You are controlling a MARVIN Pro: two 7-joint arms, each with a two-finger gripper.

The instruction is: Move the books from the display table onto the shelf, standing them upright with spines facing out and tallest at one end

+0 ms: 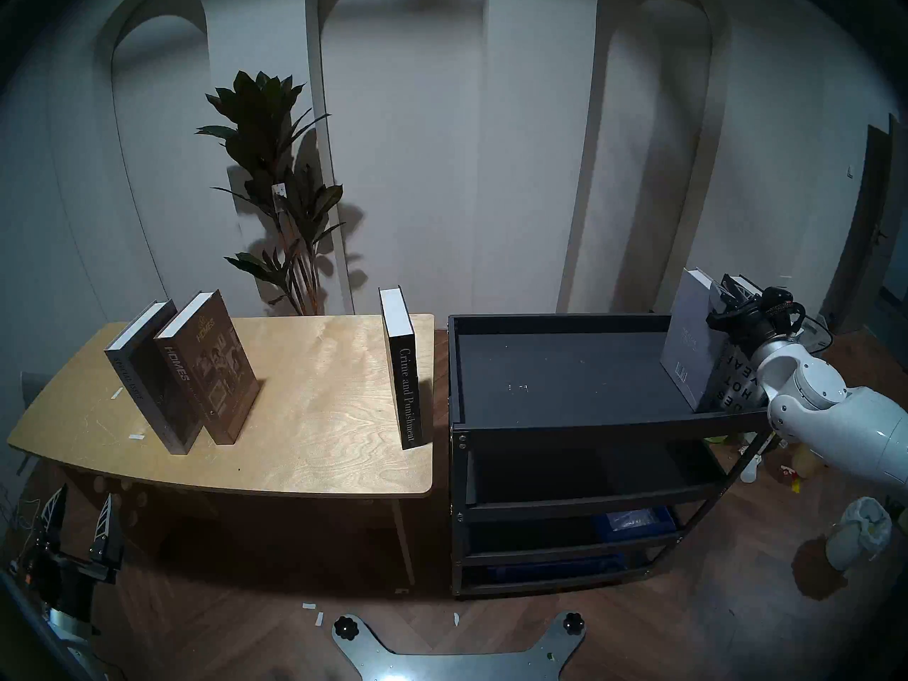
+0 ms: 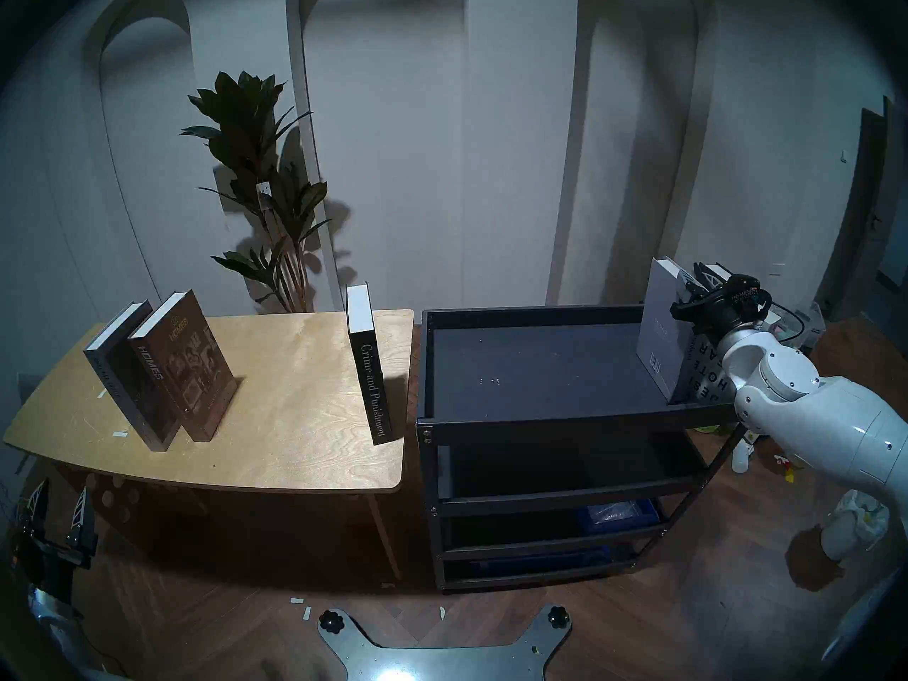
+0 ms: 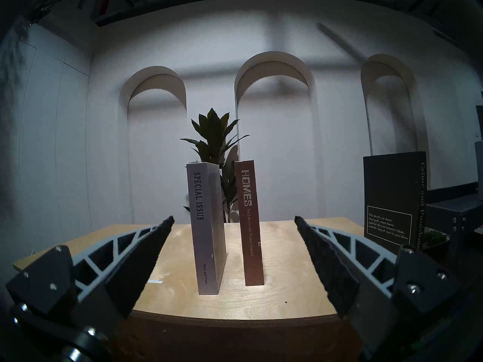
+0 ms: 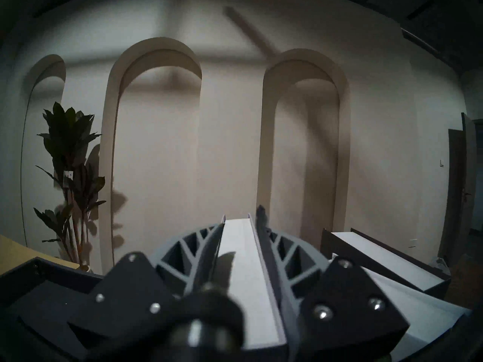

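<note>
Standing on the left, the plywood bench [image 1: 314,419] carries three upright books: grey "Special Issue" [image 1: 142,365], brown "Homes" [image 1: 206,365] just beside it, and black "Crime and Punishment" [image 1: 404,370] near the right edge. Right of it, the black shelf [image 1: 555,370] holds the other books at its right end, a grey book [image 1: 688,341] outermost. The right gripper [image 4: 239,220] has its jaws open around that grey book's top. The left gripper [image 3: 234,219] hangs before the bench, jaws wide open

Three upright books [image 1: 403,370] on table [image 1: 319,444]
</note>
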